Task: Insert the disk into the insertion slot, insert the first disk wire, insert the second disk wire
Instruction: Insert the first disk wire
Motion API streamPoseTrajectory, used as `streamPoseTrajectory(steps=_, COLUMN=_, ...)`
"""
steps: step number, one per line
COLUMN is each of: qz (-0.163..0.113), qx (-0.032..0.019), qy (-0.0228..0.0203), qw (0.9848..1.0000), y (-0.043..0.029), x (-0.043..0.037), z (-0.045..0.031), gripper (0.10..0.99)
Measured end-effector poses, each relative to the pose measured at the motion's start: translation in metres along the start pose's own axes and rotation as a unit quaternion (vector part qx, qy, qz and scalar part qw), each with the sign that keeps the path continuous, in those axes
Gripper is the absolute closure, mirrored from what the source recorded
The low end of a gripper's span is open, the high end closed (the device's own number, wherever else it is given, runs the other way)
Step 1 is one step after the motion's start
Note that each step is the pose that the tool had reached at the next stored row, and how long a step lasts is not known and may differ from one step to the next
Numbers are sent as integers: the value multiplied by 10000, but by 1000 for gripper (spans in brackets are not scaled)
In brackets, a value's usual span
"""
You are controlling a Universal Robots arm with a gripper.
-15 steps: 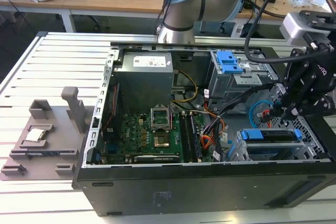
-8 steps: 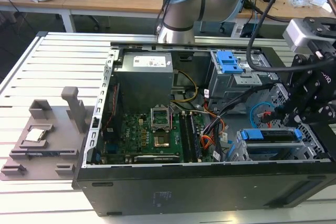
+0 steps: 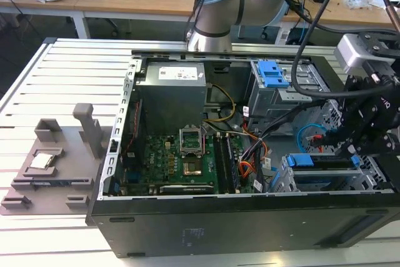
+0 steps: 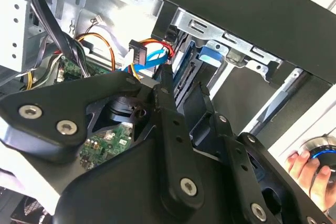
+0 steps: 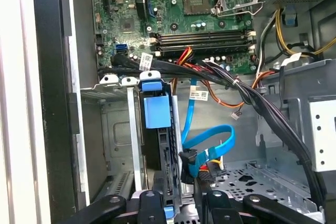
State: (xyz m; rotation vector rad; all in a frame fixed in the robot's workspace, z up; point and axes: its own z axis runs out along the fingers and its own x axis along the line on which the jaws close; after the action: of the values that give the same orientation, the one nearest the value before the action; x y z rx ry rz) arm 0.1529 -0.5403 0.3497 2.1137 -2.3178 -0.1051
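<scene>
over the drive corner of the open black metal computer case (image 3: pixel 219 229), the black two-fingered gripper (image 5: pixel 180 199) hung with its fingers (image 4: pixel 167 95) slightly parted, clamping nothing that we could see. just past its tips, the grey, blue-framed disk (image 5: pixel 156 109) sat inside the silver perforated sheet-metal insertion slot (image 5: pixel 113 124). a flat blue cable (image 5: pixel 218 140) looped beside the disk, its black plug (image 5: pixel 188 158) near the disk's edge; we could not tell whether it was seated. beyond lay the green motherboard (image 5: pixel 173 19).
</scene>
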Motion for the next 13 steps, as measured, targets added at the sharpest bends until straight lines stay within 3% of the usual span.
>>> streamPoseTrajectory(steps=4, qz=0, qx=-1, qy=-8, qw=10000, y=0, x=2, z=-5, gripper=725)
streamPoseTrajectory(steps=7, qz=-1, qx=-4, qy=-36, qw=10000, y=4, x=0, z=-58, gripper=725)
streamPoseTrajectory(steps=11, qz=-11, qx=-8, qy=-84, qw=10000, y=21, x=-6, z=-70, gripper=725)
streamPoseTrajectory(steps=13, qz=-12, qx=-8, qy=-88, qw=10000, y=31, x=-13, z=-113, gripper=725)
